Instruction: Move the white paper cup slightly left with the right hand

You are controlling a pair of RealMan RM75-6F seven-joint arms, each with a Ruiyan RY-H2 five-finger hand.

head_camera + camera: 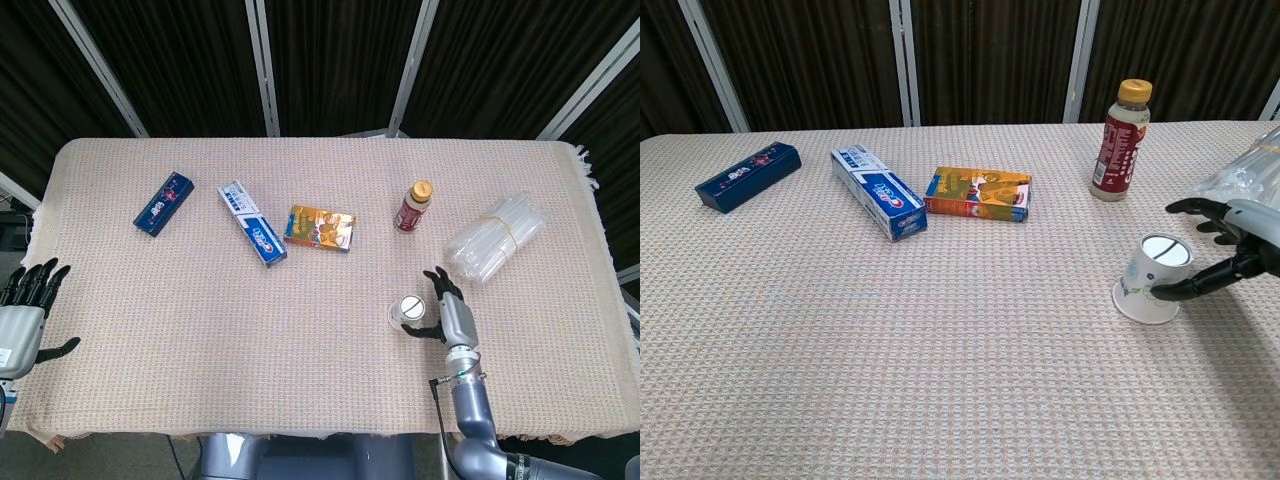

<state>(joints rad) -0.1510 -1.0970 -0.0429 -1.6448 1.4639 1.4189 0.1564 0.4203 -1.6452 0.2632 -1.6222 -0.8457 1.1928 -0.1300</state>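
While paper cup was sat upside down on tablecloth, just below-right of bottle, right hand was seen spread loose beside it, one fingertip maybe touching, nothing grasped. Step judged: release basically done. Next: hand pulled clear, cup not nudged.

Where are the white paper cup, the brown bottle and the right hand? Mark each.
white paper cup [1152, 280], chest view, on its side wall.
brown bottle [1118, 150], chest view, on its label.
right hand [448, 310], head view, on its back.
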